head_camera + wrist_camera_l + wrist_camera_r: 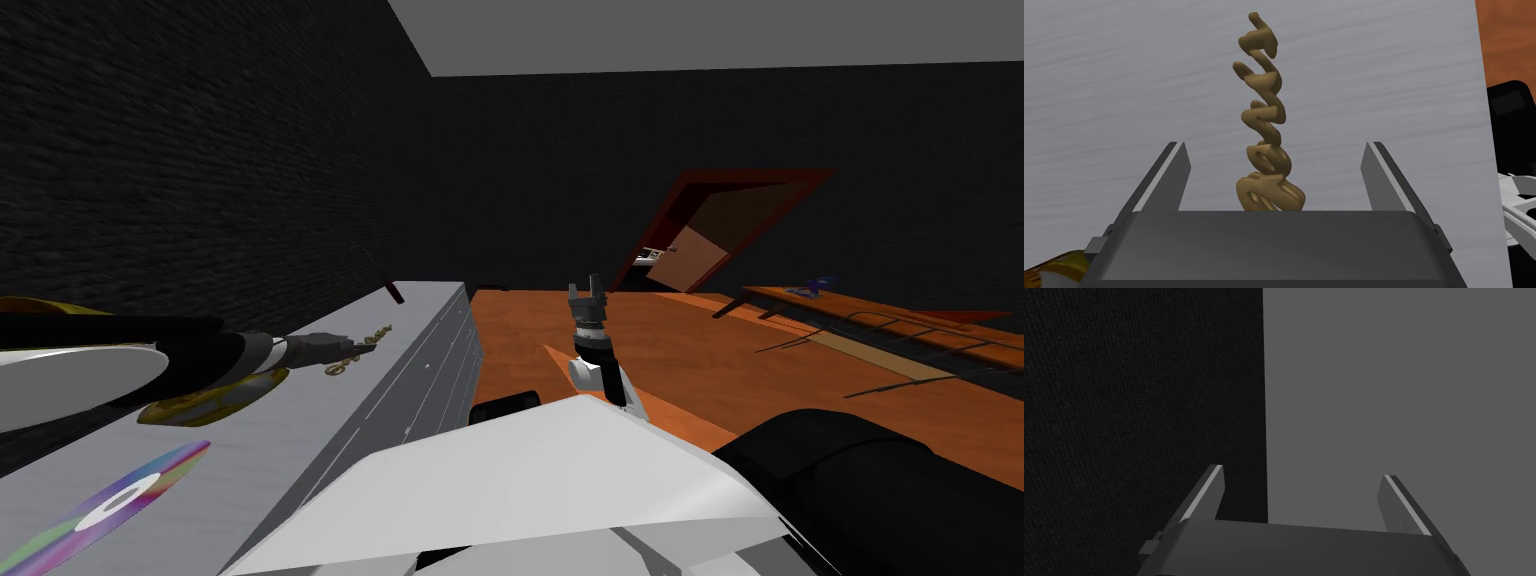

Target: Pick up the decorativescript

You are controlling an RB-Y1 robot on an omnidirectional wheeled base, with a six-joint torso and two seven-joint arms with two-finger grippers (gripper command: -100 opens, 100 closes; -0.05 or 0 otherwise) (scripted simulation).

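Note:
The decorative script (1264,120) is a tan-gold cursive word lying on the grey top of a dresser (300,430). In the head view the decorative script (358,352) shows as a small gold scrawl just past my left gripper (345,348). My left gripper (1274,150) is open, its two fingers standing either side of the script's near end without touching it. Above my chest my right gripper (587,291) is held up over the floor, and in its wrist view the right gripper (1304,480) is open and holds nothing.
A shiny disc (120,500) lies on the dresser top near me, and a gold dish (200,400) sits under my left forearm. Beside the dresser runs an orange wooden floor (680,350). A long low table (880,320) stands to the right. A dark wall rises behind the dresser.

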